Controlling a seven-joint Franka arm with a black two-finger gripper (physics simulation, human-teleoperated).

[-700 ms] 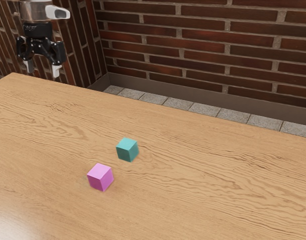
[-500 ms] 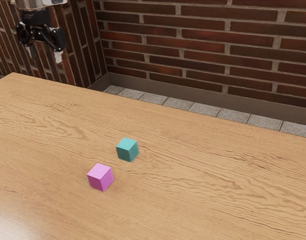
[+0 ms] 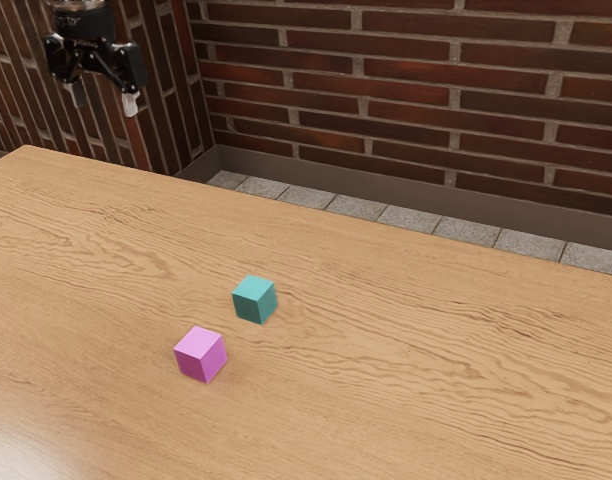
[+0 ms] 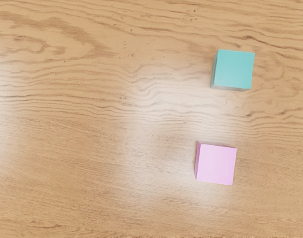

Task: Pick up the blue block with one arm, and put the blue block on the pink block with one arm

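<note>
A teal-blue block point(image 3: 255, 299) rests on the wooden table point(image 3: 436, 340), with a pink block point(image 3: 200, 353) a short way in front of it toward the exterior view's left. They stand apart, not touching. High at the exterior view's upper left, my gripper point(image 3: 103, 97) hangs open and empty, far above the tabletop and well away from both blocks. Looking down from the hand, the blue block point(image 4: 233, 69) and the pink block point(image 4: 216, 164) lie side by side on the wood with a gap between them.
A red brick wall point(image 3: 406, 90) runs behind the table, with a strip of grey paving stones point(image 3: 406, 218) at its foot. The table's far edge passes below my gripper. Bare wood surrounds the two blocks.
My gripper has risen and drifted slightly toward the exterior view's right, still open. Neither block has moved.
</note>
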